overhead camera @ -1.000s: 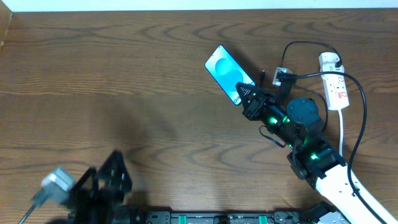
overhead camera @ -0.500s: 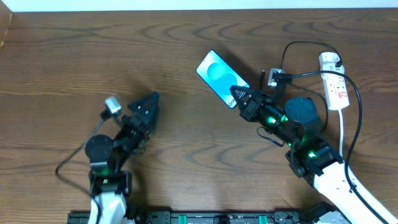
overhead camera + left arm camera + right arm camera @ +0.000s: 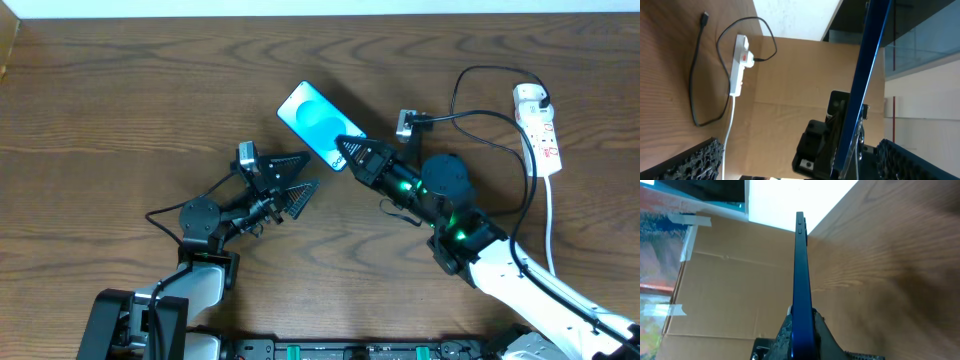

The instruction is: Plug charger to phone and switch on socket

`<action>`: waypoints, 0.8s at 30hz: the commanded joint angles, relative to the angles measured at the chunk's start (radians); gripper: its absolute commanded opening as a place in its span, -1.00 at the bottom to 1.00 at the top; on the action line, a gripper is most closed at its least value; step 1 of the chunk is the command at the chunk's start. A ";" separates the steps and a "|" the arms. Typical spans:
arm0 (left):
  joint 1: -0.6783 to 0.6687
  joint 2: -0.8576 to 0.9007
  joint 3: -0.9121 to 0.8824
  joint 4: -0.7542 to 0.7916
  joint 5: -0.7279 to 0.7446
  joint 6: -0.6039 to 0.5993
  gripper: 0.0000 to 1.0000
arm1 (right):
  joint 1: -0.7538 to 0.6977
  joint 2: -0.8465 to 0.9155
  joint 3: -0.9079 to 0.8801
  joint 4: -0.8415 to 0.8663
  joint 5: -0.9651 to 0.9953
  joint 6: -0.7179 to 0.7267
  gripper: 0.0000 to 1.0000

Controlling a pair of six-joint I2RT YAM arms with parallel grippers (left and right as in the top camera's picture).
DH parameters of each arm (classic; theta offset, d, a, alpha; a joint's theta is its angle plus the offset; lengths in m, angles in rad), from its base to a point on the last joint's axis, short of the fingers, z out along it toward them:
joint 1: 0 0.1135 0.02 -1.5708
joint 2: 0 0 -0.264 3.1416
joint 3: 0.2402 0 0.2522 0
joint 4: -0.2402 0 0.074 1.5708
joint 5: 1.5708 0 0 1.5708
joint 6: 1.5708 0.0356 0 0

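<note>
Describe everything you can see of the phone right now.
The phone is a slim rectangular slab, dark-edged, its screen lit cyan-blue with a paler oval. The right gripper is shut on its lower end, apparently holding it off the table, angled up-left in the overhead view. Wrist views show it edge-on: thin, bluish, small side buttons. Nothing else touches it.

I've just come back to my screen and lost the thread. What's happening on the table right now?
The right tool is clamped on one end of the phone, holding it out toward the middle of the table. The left tool is open right beside the phone, gripping nothing. The charger cable is plugged into the power strip on the right, but its free tip lies on the wood, not in the phone. I can't tell whether the strip is switched on.
</note>
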 commanded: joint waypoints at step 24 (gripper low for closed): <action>-0.009 -0.006 0.034 0.098 -0.250 -0.113 0.51 | 0.074 -0.006 0.011 -0.021 0.003 0.079 -0.98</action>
